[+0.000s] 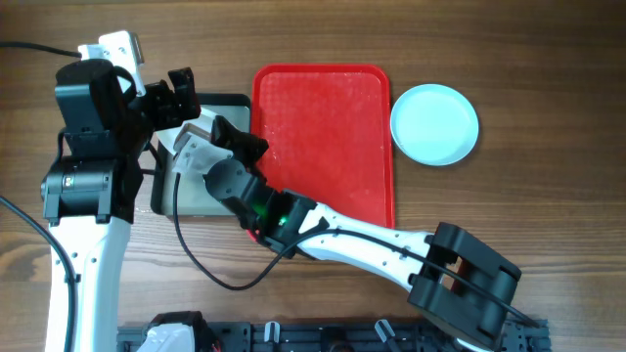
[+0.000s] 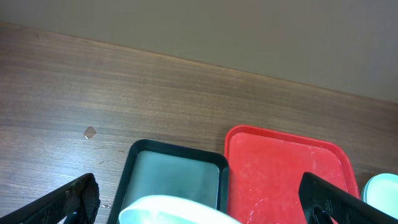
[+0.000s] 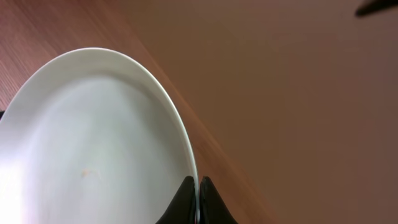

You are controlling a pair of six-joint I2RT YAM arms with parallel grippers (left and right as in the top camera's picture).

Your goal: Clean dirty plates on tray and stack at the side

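My right gripper (image 3: 198,190) is shut on the rim of a white plate (image 3: 93,143) with a faint orange smear. In the overhead view it (image 1: 223,135) holds that plate (image 1: 193,149) tilted over the dark tray. The plate's rim also shows in the left wrist view (image 2: 174,208). My left gripper (image 2: 199,205) is wide open and empty, just above and behind the plate; overhead it (image 1: 171,93) sits at the dark tray's far left corner. The red tray (image 1: 323,137) holds no plates. A light turquoise plate (image 1: 434,123) lies on the table to its right. A third plate is out of view.
A dark grey-black tray (image 1: 230,101) lies just left of the red tray, mostly under the arms; it shows in the left wrist view (image 2: 177,171). A black cable (image 1: 201,264) loops over the table near the front. A small chip (image 2: 90,132) lies on the wood.
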